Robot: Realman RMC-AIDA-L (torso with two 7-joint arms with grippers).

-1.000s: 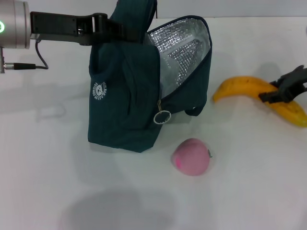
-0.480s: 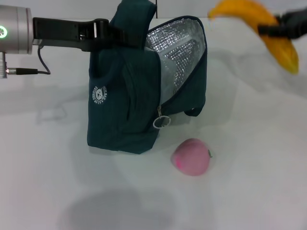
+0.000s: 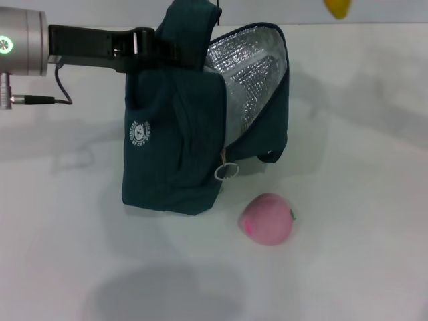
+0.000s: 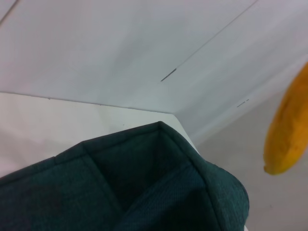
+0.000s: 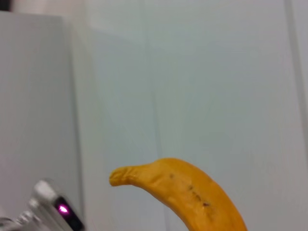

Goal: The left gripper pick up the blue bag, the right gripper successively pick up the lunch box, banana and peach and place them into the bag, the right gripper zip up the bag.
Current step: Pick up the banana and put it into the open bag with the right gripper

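White table [image 3: 361, 200] is lying under everything, carrying soft grey shadows, one large patch near the front edge. Pale wall [image 4: 96, 48] is showing behind, with a thin dark seam [image 4: 168, 75] running across its panels. Grey cabinet side [image 5: 38, 120] is standing against the lighter wall in the right wrist view.

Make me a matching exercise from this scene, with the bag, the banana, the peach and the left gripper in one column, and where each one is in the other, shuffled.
Things:
1. blue bag
2. banana
3. peach
4. left gripper

Places or states:
A. lying on the table in front of the bag
B. clamped on the bag's top edge
C. up in the air, almost out of the head view
D. standing open, silver lining showing

Pairs: 1-D, 2-C, 3-A, 4-B
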